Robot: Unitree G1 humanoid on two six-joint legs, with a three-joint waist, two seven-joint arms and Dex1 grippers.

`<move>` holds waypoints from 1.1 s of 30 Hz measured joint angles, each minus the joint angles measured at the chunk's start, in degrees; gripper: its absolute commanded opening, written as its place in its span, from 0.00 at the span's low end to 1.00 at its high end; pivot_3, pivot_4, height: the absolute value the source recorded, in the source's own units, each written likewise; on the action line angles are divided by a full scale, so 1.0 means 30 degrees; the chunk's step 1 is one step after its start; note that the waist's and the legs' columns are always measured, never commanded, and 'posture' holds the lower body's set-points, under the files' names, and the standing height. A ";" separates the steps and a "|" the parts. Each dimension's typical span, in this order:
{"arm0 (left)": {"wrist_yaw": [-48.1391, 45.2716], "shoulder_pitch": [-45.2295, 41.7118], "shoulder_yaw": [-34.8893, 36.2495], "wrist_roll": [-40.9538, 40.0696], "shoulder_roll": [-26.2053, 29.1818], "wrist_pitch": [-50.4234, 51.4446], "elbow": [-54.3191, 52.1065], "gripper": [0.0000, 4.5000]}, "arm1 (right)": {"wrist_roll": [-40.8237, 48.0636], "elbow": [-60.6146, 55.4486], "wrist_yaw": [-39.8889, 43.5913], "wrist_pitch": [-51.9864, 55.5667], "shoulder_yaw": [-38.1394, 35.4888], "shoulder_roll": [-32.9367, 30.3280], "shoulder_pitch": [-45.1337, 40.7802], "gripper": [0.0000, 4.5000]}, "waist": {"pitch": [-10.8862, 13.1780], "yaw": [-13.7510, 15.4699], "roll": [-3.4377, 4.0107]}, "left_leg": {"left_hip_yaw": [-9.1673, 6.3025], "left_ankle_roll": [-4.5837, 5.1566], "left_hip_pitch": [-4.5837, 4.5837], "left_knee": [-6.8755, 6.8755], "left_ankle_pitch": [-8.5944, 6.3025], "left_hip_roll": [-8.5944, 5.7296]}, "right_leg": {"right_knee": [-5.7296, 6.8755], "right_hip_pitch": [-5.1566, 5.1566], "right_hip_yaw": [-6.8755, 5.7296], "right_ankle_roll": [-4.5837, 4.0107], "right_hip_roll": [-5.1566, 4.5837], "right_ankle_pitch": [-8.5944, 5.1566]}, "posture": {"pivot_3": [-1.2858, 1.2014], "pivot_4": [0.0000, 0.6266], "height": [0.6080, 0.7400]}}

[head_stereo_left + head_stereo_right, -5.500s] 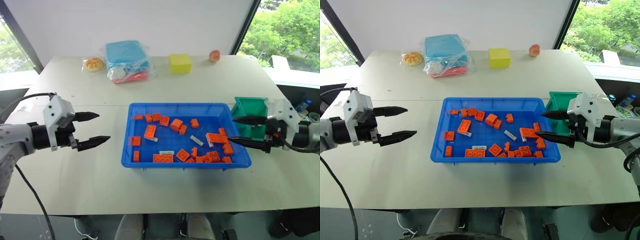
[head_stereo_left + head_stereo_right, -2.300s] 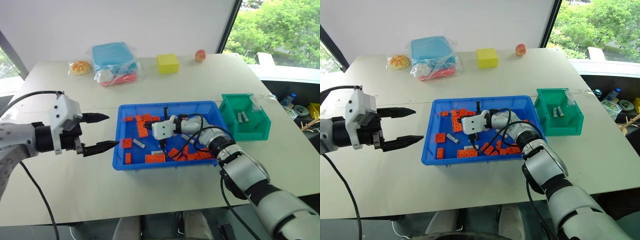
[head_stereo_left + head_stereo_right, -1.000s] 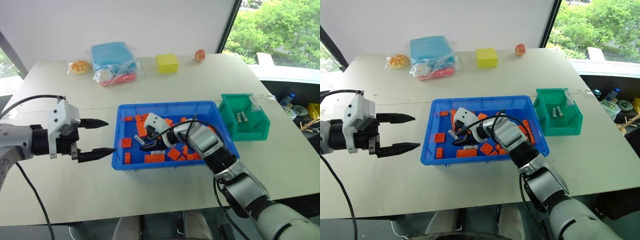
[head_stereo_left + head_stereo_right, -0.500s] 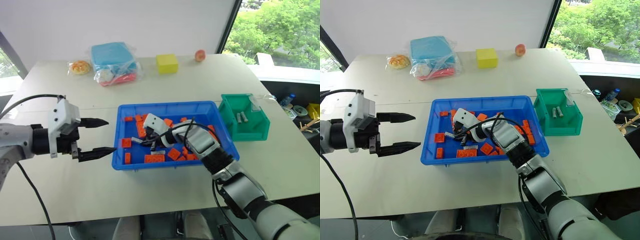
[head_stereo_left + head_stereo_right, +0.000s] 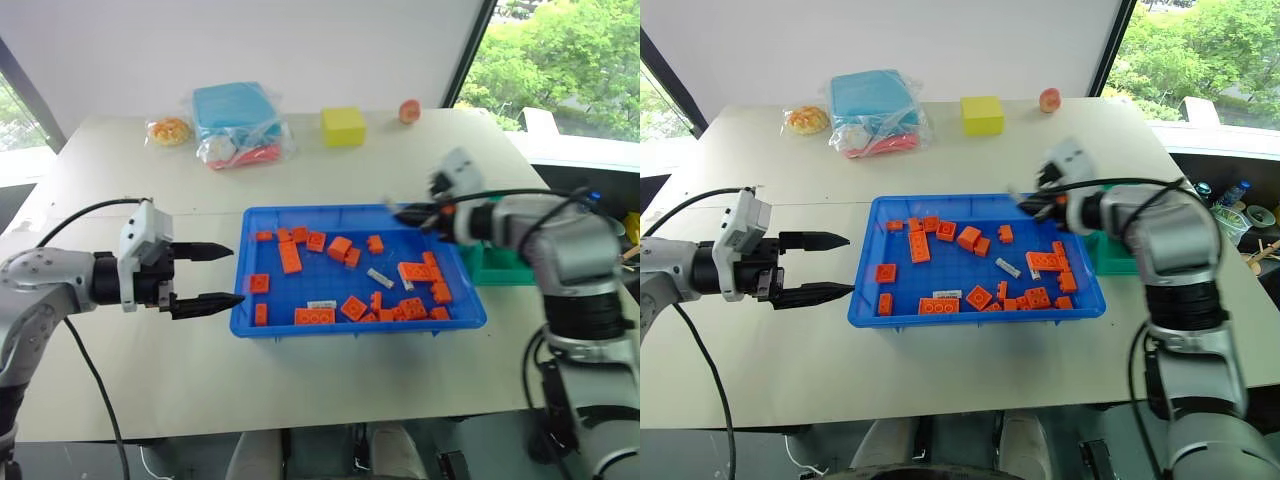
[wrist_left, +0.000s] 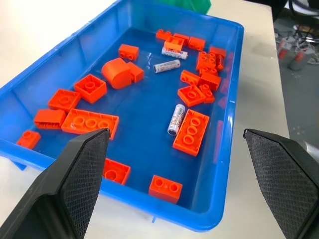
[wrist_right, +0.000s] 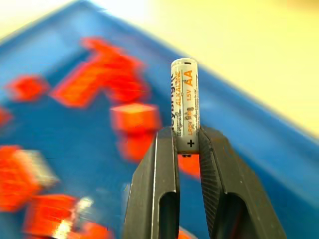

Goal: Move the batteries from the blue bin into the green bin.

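While our right gripper (image 7: pixel 185 144) hangs above the far right corner of the blue bin (image 5: pixel 258 322), its two fingers are clamped on one battery (image 7: pixel 185 103), which stands up between them. Our left gripper (image 5: pixel 220 275) waits with fingers spread wide, just left of the bin's left wall. Three more batteries (image 6: pixel 176 119) lie among the orange bricks (image 5: pixel 290 257) inside the bin. We see the green bin (image 5: pixel 503 265) beside its right end, partly hidden by our right arm.
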 measured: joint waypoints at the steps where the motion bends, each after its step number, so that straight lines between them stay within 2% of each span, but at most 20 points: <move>1: -0.0207 -0.0404 -0.0295 0.0035 -0.0169 -0.0149 0.0128 1.00 | -0.0044 0.0645 -0.0186 -0.0441 -0.0722 -0.1222 0.0600 0.01 | -0.0002 0.0057 -0.0004 | 0.0001 0.0005 -0.0012 -0.0002 -0.0002 -0.0007 | -0.0033 0.0010 -0.0002 0.0001 0.0001 0.0001 | 0.52 0.24 0.74; 3: -0.0509 -0.0610 -0.0634 0.0152 -0.0228 -0.0290 0.0330 1.00 | -0.0475 0.2127 -0.0708 -0.0866 -0.1880 -0.2485 0.1333 0.01 | -0.0022 0.0041 -0.0037 | 0.0031 0.0021 -0.0015 -0.0001 -0.0009 -0.0013 | -0.0057 0.0016 0.0004 -0.0001 -0.0009 0.0004 | 0.52 0.24 0.74; 6: -0.0757 -0.1339 -0.1327 0.0582 -0.0512 -0.0559 0.0850 1.00 | -0.0605 0.3358 -0.1206 -0.1643 -0.2316 -0.2948 0.1864 0.01 | -0.0012 -0.0165 -0.0021 | 0.0129 0.0058 0.0001 -0.0018 0.0008 0.0014 | -0.0065 0.0057 0.0002 -0.0012 -0.0004 0.0019 | 0.52 0.24 0.74; 14: -0.1084 -0.2784 -0.2288 0.1368 -0.1119 -0.1059 0.1569 1.00 | -0.1023 0.5559 -0.2572 -0.3478 -0.2087 -0.2890 0.1693 0.92 | -0.0009 -0.0436 -0.0017 | 0.0191 0.0083 0.0045 -0.0089 0.0025 0.0061 | -0.0036 0.0025 -0.0001 -0.0015 0.0003 0.0045 | 0.52 0.24 0.74; 15: -0.1077 -0.2830 -0.2280 0.1395 -0.1124 -0.1050 0.1553 1.00 | -0.1124 0.5596 -0.2616 -0.3826 -0.1996 -0.2893 0.1527 0.99 | -0.0009 -0.0451 -0.0015 | 0.0192 0.0083 0.0046 -0.0089 0.0025 0.0065 | -0.0038 0.0026 0.0000 -0.0015 0.0000 0.0045 | 0.52 0.24 0.74; 18: -0.1056 -0.2737 -0.2266 0.1349 -0.1243 -0.0980 0.1290 1.00 | -0.0996 0.5551 -0.2144 -0.4551 -0.1919 -0.2911 0.1189 0.99 | -0.0010 -0.0468 -0.0018 | 0.0187 0.0083 0.0046 -0.0089 0.0025 0.0077 | -0.0042 0.0027 0.0000 -0.0020 0.0002 0.0042 | 0.52 0.24 0.74; 23: -0.1038 -0.2432 -0.2234 0.1127 -0.1240 -0.0913 0.0663 1.00 | 0.1021 0.2955 0.2245 -0.5304 -0.0366 -0.3080 0.1120 0.99 | -0.0009 -0.0468 -0.0020 | 0.0175 0.0084 0.0050 -0.0089 0.0025 0.0096 | -0.0040 0.0032 0.0001 -0.0024 0.0005 0.0040 | 0.52 0.24 0.74; 27: -0.0907 -0.2403 -0.2186 0.1110 -0.1224 -0.0906 0.0678 1.00 | 0.1797 0.1853 0.4560 -0.5834 0.1912 -0.2211 0.0187 0.99 | -0.0022 -0.0480 -0.0041 | 0.0170 0.0083 0.0053 -0.0083 0.0025 0.0098 | -0.0038 0.0019 -0.0001 -0.0025 0.0006 0.0039 | 0.52 0.24 0.74; 33: -0.0761 -0.2362 -0.2014 0.1133 -0.1048 -0.0908 0.0695 1.00 | -0.1453 0.3655 0.7665 -1.2326 0.7852 -0.0340 -0.0593 0.99 | -0.0020 -0.0389 -0.0053 | 0.0161 0.0083 0.0049 -0.0058 0.0025 0.0083 | -0.0043 -0.0019 -0.0001 -0.0024 0.0003 0.0039 | 0.52 0.24 0.74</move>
